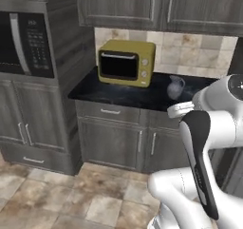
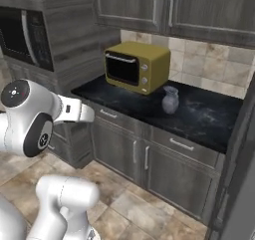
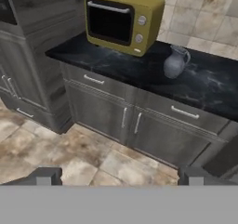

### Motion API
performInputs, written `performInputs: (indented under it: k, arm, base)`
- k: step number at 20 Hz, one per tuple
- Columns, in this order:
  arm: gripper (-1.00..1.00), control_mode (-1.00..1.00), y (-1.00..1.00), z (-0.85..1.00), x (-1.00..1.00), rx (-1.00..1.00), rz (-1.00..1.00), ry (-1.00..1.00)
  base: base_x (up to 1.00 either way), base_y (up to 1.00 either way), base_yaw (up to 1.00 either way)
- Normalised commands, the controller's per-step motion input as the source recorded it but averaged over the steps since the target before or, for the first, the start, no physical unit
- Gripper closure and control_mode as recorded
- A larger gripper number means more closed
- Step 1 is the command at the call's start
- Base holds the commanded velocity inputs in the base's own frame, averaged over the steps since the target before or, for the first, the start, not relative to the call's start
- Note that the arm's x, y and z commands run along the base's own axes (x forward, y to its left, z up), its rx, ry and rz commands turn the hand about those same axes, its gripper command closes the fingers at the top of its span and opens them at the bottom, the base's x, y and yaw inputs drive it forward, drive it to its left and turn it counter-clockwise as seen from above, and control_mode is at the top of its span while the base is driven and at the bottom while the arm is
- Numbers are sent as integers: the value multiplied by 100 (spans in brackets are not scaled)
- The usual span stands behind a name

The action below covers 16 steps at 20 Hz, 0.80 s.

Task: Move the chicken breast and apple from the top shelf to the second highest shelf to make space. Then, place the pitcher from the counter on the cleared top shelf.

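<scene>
i see the pitcher (image 3: 175,63) upright on the counter (image 3: 116,65), just right of the yellow oven (image 3: 123,19). gripper (image 3: 118,175) spread wide, holding nothing, well short of it. i judge the jug rigid, glazed, slippery and breakable; the narrow neck looks the safest hold.

A: Where does the pitcher (image 3: 175,63) stand?
B: On the counter (image 3: 116,65), at four o'clock of the oven (image 3: 122,20).
A: And the microwave (image 1: 24,43)?
B: Nine o'clock of the oven, above the cabinet doors (image 1: 23,123).

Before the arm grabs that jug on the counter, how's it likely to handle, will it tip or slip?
The pitcher looks rigid and glazed, so probably slippery to pinch across its round belly. Its narrow neck and flared rim suggest it could tip if nudged high. It stands upright on the black counter, beside the yellow oven; likely fragile if dropped.
</scene>
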Motion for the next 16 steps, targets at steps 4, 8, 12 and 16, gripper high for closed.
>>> performInputs:
  k: [4,8,12,16]
  arm:
    - [-100,100,0,0,0,0,0,0]
    - [-100,100,0,0,0,0,0,0]
    - [-100,100,0,0,0,0,0,0]
    - [-100,100,0,0,0,0,0,0]
  base:
    - [74,34,-4]
    - [75,11,-5]
    - [72,0,-4]
    - [67,-6,-5]
